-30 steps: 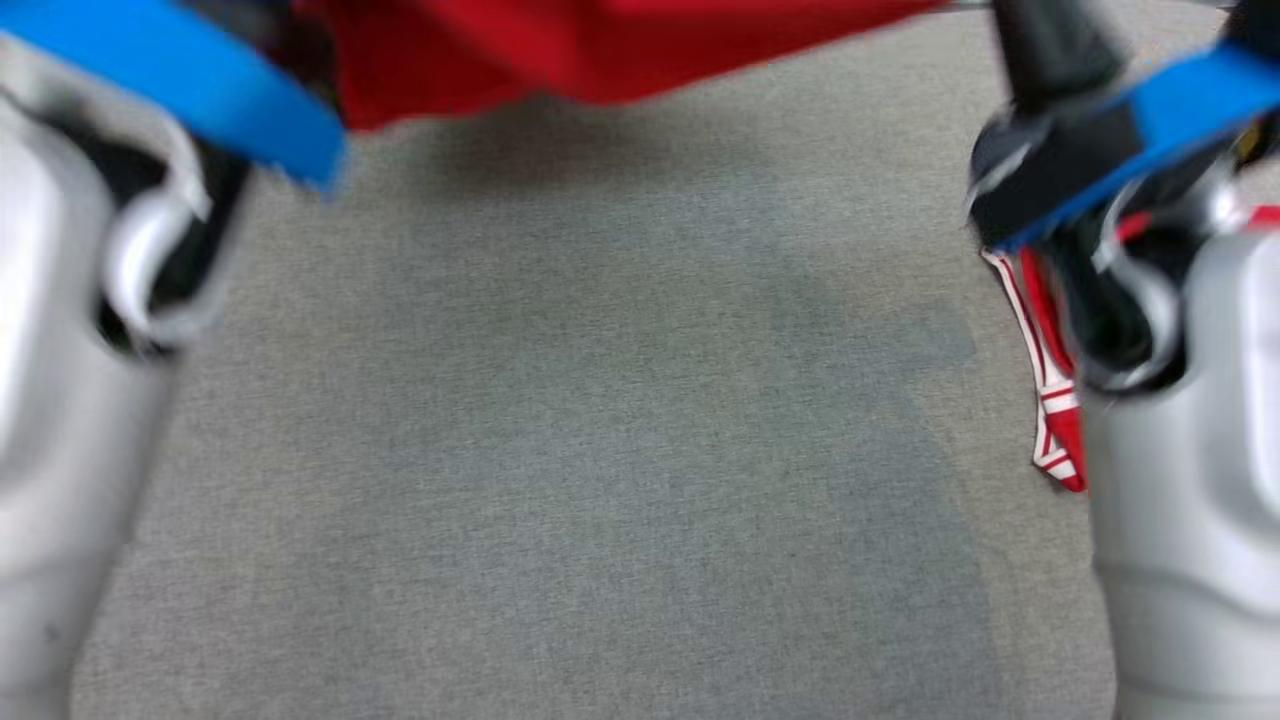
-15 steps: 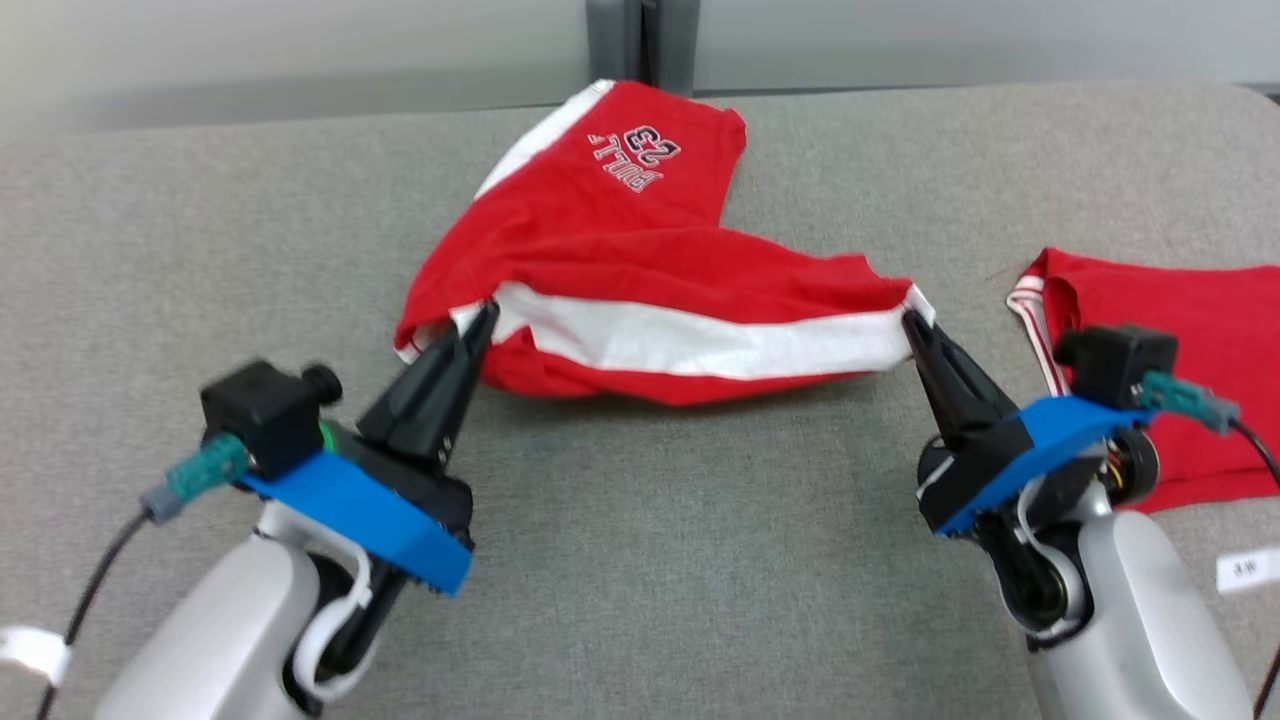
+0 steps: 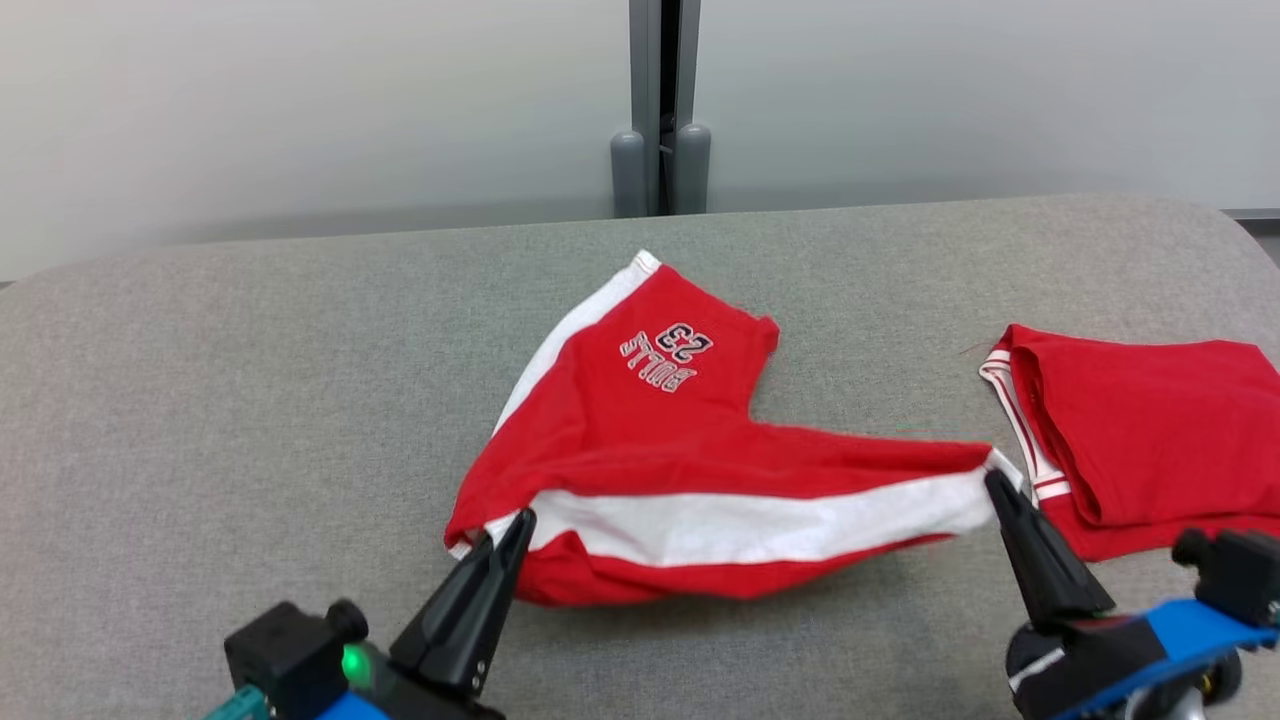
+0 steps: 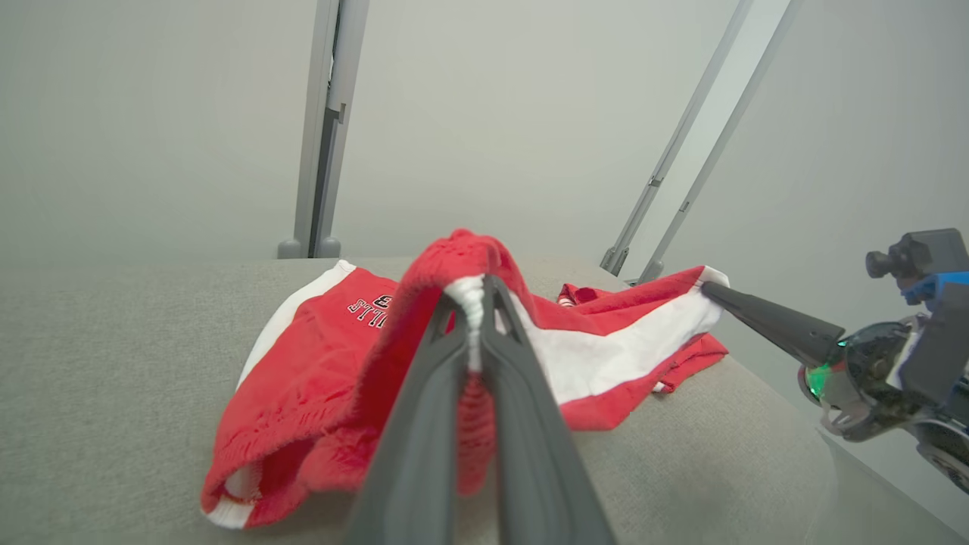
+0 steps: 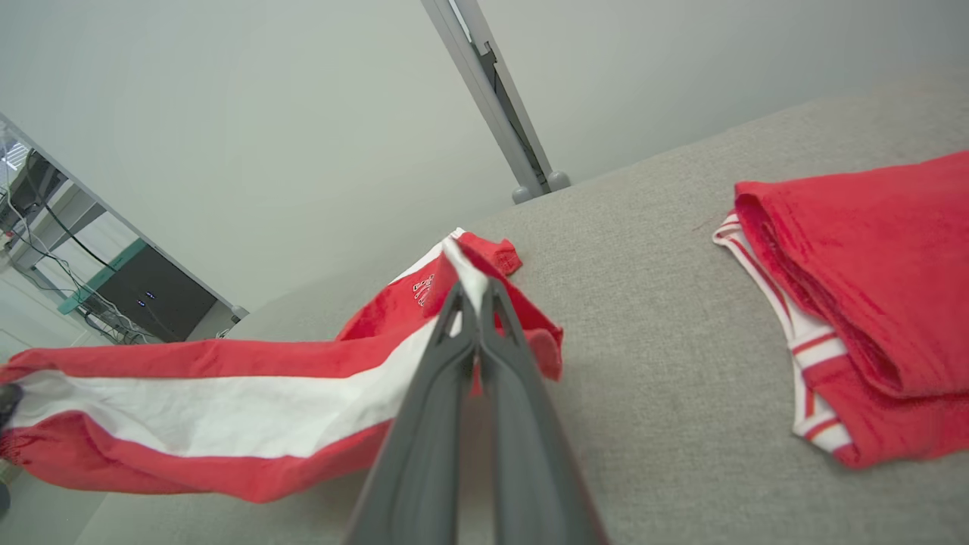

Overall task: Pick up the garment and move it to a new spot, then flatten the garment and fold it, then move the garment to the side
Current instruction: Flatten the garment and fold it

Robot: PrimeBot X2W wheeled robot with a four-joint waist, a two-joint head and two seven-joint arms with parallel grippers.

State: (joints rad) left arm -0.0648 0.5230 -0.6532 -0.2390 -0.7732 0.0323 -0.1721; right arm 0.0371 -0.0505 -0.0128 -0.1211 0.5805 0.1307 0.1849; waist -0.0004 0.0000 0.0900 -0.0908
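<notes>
Now the red, white-striped cloth shorts [image 3: 650, 440] have dropped onto the grey fabric table [image 3: 250, 400] (near edge taut); my left gripper [image 3: 520, 520] and right gripper [image 3: 993, 482] pinch their ends, so flattening comes next.

Folded red cloth [image 3: 1150, 430] with striped trim, grey fabric surface [image 3: 250, 400], grey upright post [image 3: 640, 100], pale wall [image 3: 300, 100]

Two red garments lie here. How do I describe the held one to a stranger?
Look at the middle of the grey padded surface. The red shorts there are held by the left gripper and right gripper. Unlike the folded red garment beside them, they show a broad white stripe and 23.
</notes>
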